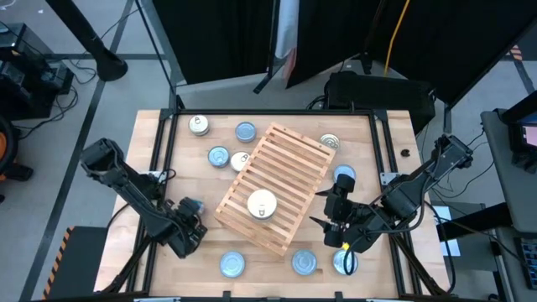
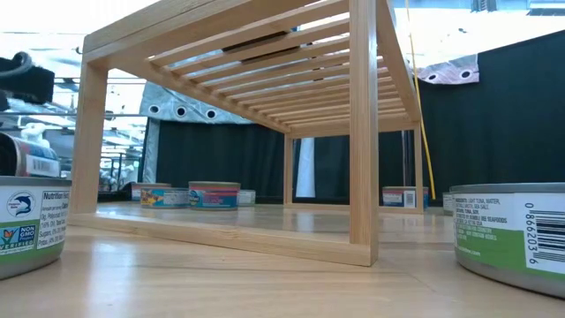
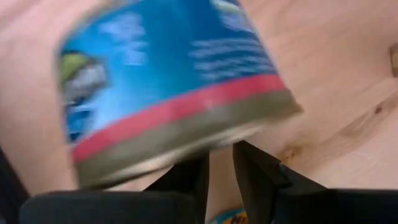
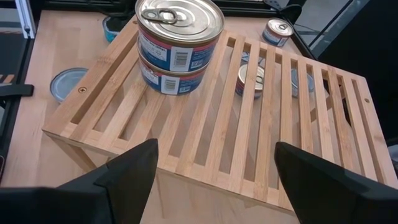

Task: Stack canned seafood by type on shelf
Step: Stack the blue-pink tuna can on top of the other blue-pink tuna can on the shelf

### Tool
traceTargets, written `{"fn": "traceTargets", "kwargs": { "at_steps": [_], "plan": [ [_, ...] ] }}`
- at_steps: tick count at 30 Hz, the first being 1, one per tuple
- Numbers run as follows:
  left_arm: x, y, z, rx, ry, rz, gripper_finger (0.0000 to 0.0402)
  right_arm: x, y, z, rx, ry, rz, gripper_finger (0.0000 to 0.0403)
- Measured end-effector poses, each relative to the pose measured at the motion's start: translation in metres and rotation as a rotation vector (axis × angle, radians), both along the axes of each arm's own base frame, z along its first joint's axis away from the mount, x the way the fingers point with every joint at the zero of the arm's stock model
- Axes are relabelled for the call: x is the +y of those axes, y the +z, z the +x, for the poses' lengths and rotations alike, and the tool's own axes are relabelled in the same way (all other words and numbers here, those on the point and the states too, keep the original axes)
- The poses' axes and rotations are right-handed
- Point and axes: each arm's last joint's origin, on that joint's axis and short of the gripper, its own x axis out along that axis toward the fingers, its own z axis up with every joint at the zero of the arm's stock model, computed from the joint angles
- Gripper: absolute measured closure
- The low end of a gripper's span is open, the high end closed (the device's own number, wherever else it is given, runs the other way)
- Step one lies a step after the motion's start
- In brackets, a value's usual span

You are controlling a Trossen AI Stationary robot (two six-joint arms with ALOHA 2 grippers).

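Note:
A blue-labelled tin (image 3: 174, 81) with a red band fills the left wrist view, tilted, right at my left gripper (image 3: 221, 155), whose fingers stand almost together. From above, this tin (image 1: 191, 205) sits at my left gripper (image 1: 191, 218), near the table's near left. The slatted shelf (image 1: 289, 168) stands askew mid-table and carries a stack of two white-topped tins (image 4: 179, 46). My right gripper (image 4: 214, 168) hangs open beside the middle of the shelf's right long side, with nothing between its fingers. Loose tins lie around the shelf on the tabletop. My left gripper meets the blue tin at its grey rim (image 3: 230, 134), coming steeply from above. Only a narrow gap shows between the fingertips (image 3: 249, 162), and the tin itself hides what they pinch. The tin sits tilted, its label side turned toward the wrist view.
White-topped and blue-topped tins (image 1: 199, 126) (image 1: 245, 131) (image 1: 218, 156) lie at the far left. A silver one (image 1: 330, 143) and a blue one (image 1: 344, 174) lie right of the shelf. Three blue tins (image 1: 232, 265) (image 1: 304, 262) (image 1: 344, 262) line the near edge.

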Motion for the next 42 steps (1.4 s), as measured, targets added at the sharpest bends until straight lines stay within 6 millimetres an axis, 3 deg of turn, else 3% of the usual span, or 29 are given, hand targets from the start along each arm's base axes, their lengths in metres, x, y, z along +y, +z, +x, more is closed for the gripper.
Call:
{"fn": "traceTargets", "kwargs": {
  "at_steps": [3, 7, 17, 22, 33, 42],
  "plan": [
    [-0.003, -0.007, 0.002, 0.015, -0.001, -0.004, 0.0320, 0.000, 0.000, 0.000, 0.000, 0.000, 0.000, 0.0090],
    [-0.008, 0.000, 0.006, 0.023, -0.034, -0.026, 0.0320, 0.000, 0.000, 0.000, 0.000, 0.000, 0.000, 0.0090],
    [-0.017, 0.084, 0.016, 0.063, -0.320, 0.014, 0.0320, 0.000, 0.000, 0.000, 0.000, 0.000, 0.000, 0.0090],
    [-0.014, 0.112, 0.014, 0.105, -0.460, 0.040, 0.0290, 0.000, 0.000, 0.000, 0.001, 0.002, 0.001, 0.0090],
    [0.001, 0.106, 0.018, 0.245, -0.699, 0.137, 0.0116, 0.000, 0.000, 0.000, 0.003, 0.005, -0.001, 0.0090],
    [0.016, 0.102, 0.029, 0.327, -0.849, 0.173, 0.0090, 0.001, 0.000, 0.000, 0.016, 0.020, 0.011, 0.0090]
  ]
}}
